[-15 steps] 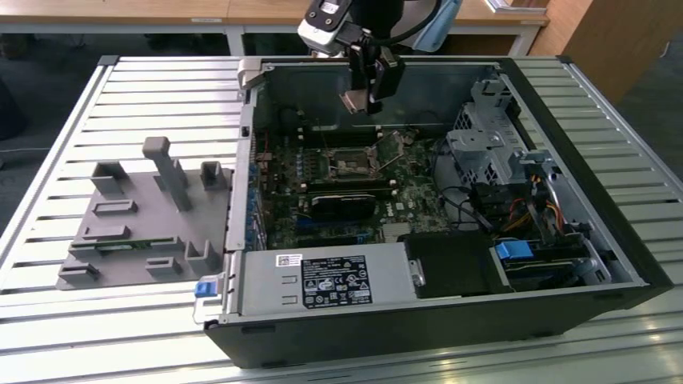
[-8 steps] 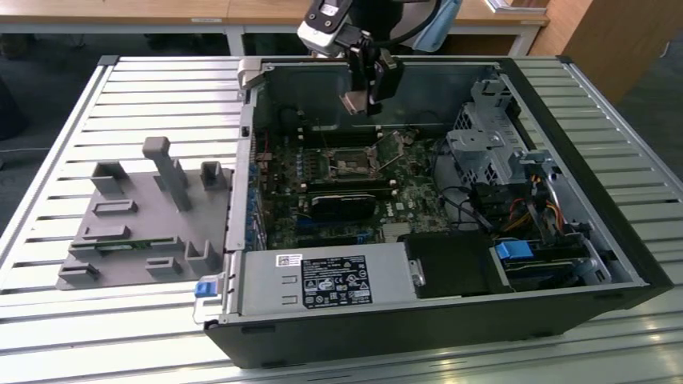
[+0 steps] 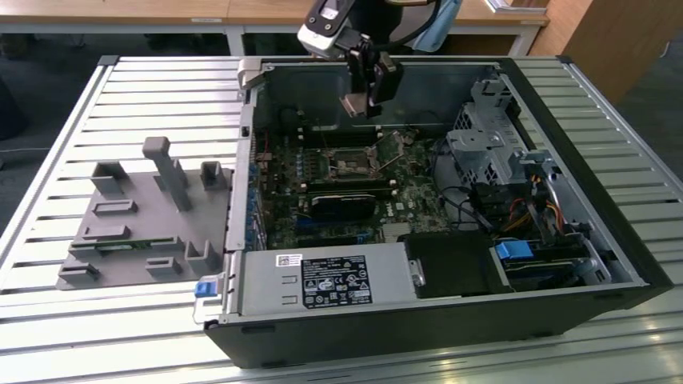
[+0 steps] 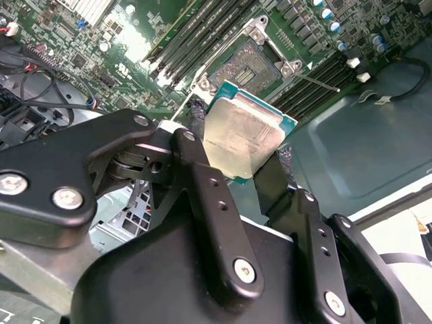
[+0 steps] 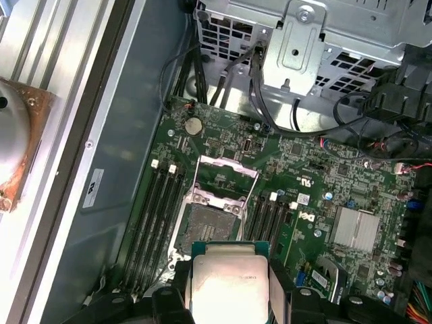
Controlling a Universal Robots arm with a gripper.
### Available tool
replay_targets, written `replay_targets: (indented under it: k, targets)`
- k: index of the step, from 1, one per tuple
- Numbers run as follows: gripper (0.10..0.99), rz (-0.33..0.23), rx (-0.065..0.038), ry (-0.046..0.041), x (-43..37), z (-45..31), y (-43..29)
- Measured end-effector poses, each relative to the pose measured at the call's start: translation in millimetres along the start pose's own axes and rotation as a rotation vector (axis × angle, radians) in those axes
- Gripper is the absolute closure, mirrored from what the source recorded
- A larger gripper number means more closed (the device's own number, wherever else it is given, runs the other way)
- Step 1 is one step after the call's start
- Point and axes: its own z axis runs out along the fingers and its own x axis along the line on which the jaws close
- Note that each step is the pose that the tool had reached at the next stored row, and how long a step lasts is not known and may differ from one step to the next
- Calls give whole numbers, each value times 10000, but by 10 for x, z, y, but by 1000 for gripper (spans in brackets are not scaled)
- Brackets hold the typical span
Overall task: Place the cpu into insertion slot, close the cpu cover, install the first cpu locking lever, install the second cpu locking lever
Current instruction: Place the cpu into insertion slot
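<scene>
I had the gripper clamped on the chip. The two black fingers pressed against opposite edges of the little square, and its silvery face was tilted toward the camera in the second wrist view. In the exterior view the gripper hung inside the open case, close to its far wall and clear above the circuit board. The chip touched nothing but the fingers.

Below it, in the first wrist view, the chip sat just short of the socket, which lay bare and dark in the middle of the board between two banks of long memory slots. The cover stood swung up at the socket's far edge, so the opening was free. A thin metal lever lay out to one side of the socket.

My read of the chip was that it would be light and quite stiff, with a smooth metal top that might slide under loose fingers. The underside and the socket's contacts looked easy to damage — an edge grip like this one seemed the right hold, kept off both flat faces.

The case rested on a slatted table, with a grey parts holder near the table's edge at the exterior view's left.
</scene>
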Motion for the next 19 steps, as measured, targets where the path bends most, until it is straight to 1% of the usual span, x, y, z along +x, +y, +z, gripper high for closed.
replay_targets:
  k: [19]
  targets:
    - [545,116,-1,-10,0,25,-2]
